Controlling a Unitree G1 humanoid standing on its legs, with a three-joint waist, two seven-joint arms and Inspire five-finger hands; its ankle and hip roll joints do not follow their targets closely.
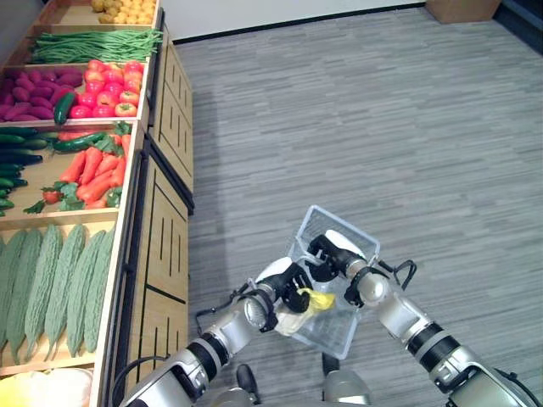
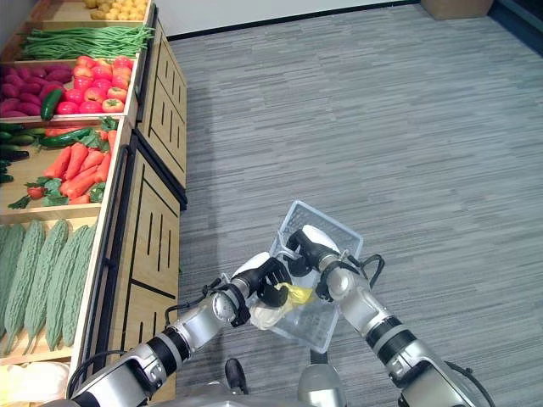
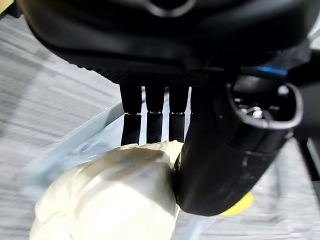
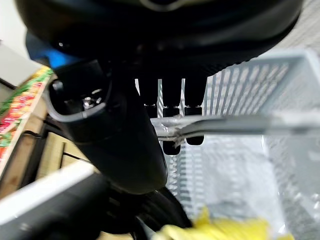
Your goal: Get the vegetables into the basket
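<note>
A pale grey plastic basket (image 1: 360, 235) hangs above the grey floor. My right hand (image 1: 336, 253) is shut on its metal handle (image 4: 225, 124), fingers curled round the bar. My left hand (image 1: 280, 283) reaches into the basket from the shelf side. Its fingers and thumb (image 3: 225, 150) are curled round a pale cream, rounded vegetable (image 3: 110, 195), which sits low against the basket's near wall (image 1: 290, 322). The yellow part is the leafy end of the same vegetable, also seen under the right hand.
A wooden produce stand (image 1: 161, 212) runs along the left, holding bitter gourds (image 1: 51, 280), carrots (image 1: 95, 174), cucumbers (image 1: 17, 157), tomatoes (image 1: 110, 85), green beans (image 1: 93, 44) and potatoes (image 1: 125, 10). A cardboard box (image 1: 462, 8) stands far back on the right.
</note>
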